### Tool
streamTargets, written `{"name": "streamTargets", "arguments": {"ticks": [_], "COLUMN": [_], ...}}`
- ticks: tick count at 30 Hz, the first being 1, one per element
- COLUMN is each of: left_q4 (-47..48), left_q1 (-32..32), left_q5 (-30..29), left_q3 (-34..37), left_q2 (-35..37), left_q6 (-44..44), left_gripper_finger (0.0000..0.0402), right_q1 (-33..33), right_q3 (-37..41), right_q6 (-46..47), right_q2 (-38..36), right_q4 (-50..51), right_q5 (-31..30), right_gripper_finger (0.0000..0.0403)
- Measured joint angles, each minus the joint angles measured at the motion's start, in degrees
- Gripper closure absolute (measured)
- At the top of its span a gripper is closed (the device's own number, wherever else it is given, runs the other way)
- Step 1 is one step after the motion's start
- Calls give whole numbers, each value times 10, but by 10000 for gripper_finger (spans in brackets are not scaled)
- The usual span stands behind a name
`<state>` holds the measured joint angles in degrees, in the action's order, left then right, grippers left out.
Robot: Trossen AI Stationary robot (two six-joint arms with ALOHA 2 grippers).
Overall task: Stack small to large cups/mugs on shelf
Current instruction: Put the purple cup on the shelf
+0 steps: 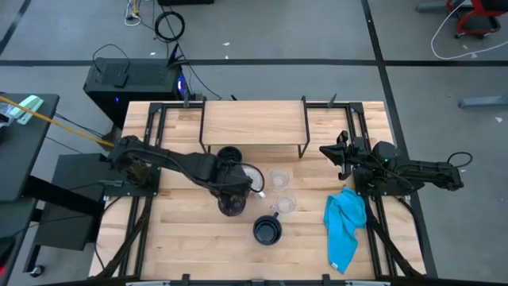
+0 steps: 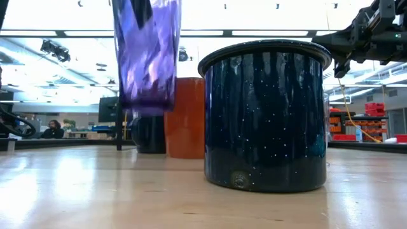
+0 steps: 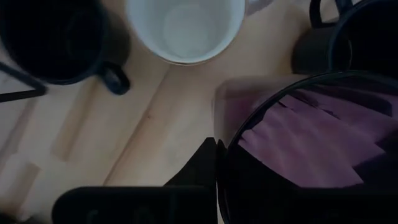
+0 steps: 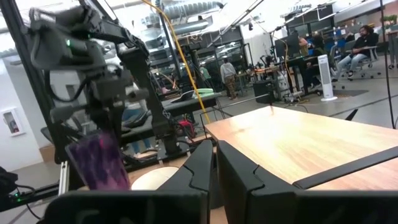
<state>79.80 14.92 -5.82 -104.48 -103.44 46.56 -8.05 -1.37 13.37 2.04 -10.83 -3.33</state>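
Note:
My left gripper [image 1: 231, 189] is shut on the translucent purple tumbler [image 2: 147, 54], which is held above the table's middle; it also shows in the high view [image 1: 232, 206]. Beside it stands the white-and-orange mug [image 1: 251, 176]. One dark mug [image 1: 228, 155] stands by the shelf [image 1: 254, 127], and another [image 1: 267, 231] stands nearer the front. Two clear glasses [image 1: 278, 179] [image 1: 284, 205] stand on the table to the right of the tumbler. My right gripper [image 1: 337, 151] is shut and empty at the shelf's right end. My left gripper holds the tumbler by its rim [image 3: 225, 146], on the side toward the arm. One finger [image 3: 204, 167] is outside the wall, and the other shows dark inside the tumbler [image 2: 141, 9]. The fingers point down from above. The tumbler hangs nearly upright, its base [image 2: 147, 108] clear of the table.
A blue cloth [image 1: 345, 226] lies at the right front. The shelf's black legs [image 1: 303, 147] stand on the table's far half. The white mug [image 3: 186, 25] and the dark mug by the shelf stand close under the held tumbler. People sit in the room beyond the table.

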Motion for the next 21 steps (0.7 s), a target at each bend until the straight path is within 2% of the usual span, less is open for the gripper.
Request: {"name": "streamTargets", "arguments": {"ticks": [8,15,21], "left_q4": [107,102,102], "left_q1": [-31,-91,-143], "left_q5": [-3,-6,69], "left_q3": [-100,-119,-118], "left_q2": [0,5,6], "left_q6": [-18,-75,-125], "left_gripper_finger": [389,389,389], "right_q1": [0,0,0], "right_q3": [0,0,0], "right_q6": [0,0,0], "right_q2": [0,0,0], "right_q4": [0,0,1], "right_q5": [0,0,0], "right_gripper_finger": [373,373,373]}}
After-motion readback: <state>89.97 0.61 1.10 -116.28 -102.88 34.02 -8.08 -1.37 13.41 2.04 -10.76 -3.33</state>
